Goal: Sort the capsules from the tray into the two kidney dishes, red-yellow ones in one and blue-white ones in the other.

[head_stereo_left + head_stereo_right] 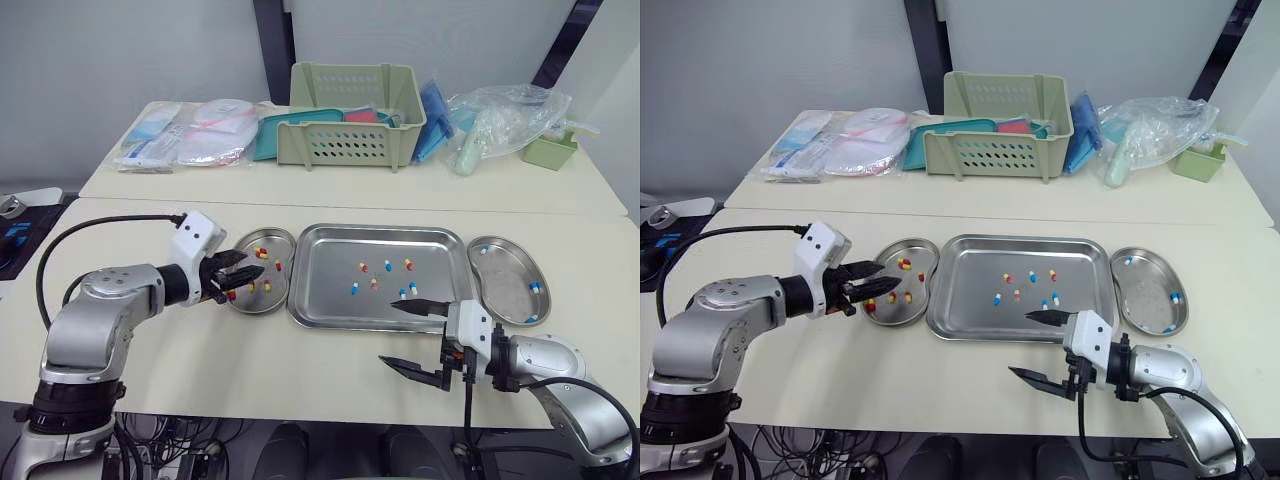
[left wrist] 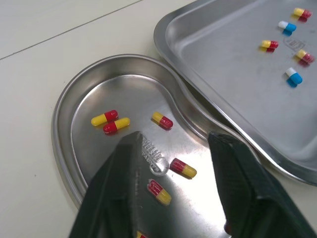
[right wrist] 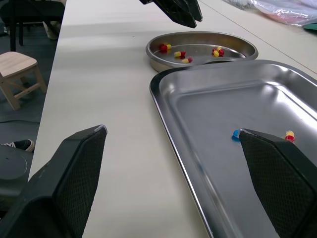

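Pale desk point(image 1: 300, 350), clutter at back. Your capsules point(image 1: 385, 277) lie in tray point(image 1: 330, 255), just beyond right fingers point(image 3: 74, 173), spread wide, empty. Left fingers point(image 2: 124, 198) apart, empty, over red-yellow dish point(image 1: 283, 250). Judge capsules light, slick, crushable, apt to roll: pinch gently across middle.

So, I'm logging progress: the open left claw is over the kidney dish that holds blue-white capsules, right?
No. The kidney dish under the open left claw holds red-yellow capsules, not blue-white ones. The left wrist view shows it.
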